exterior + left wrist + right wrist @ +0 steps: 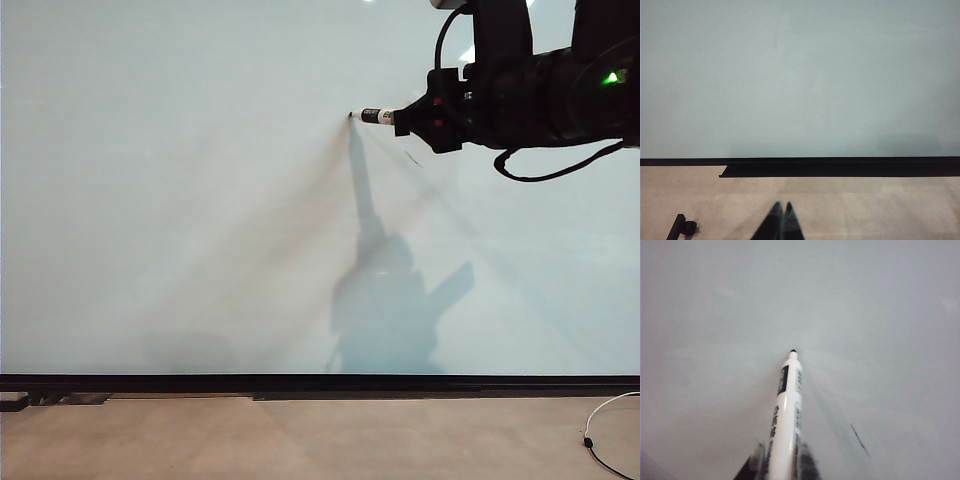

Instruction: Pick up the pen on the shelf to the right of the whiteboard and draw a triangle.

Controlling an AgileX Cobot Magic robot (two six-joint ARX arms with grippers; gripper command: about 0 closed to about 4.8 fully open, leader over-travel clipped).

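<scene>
The whiteboard (200, 200) fills the exterior view, with a black strip (320, 382) along its lower edge. High on the right of that view, my right gripper (402, 118) is shut on the pen (374, 116). The pen has a white barrel with black bands and points left. In the right wrist view the pen (787, 405) sticks out from between the fingers of the right gripper (782, 462), its dark tip at or just off the board. No triangle is in view, only a short slanted dark mark (860, 440). My left gripper (781, 206) is shut and empty, low in front of the board.
A black ledge (840, 170) runs under the whiteboard's lower edge. A small black fitting (682, 227) lies on the tan surface near my left gripper. A thin white cable (600, 425) curls at the lower right. The arm's shadow (390, 290) falls on the board.
</scene>
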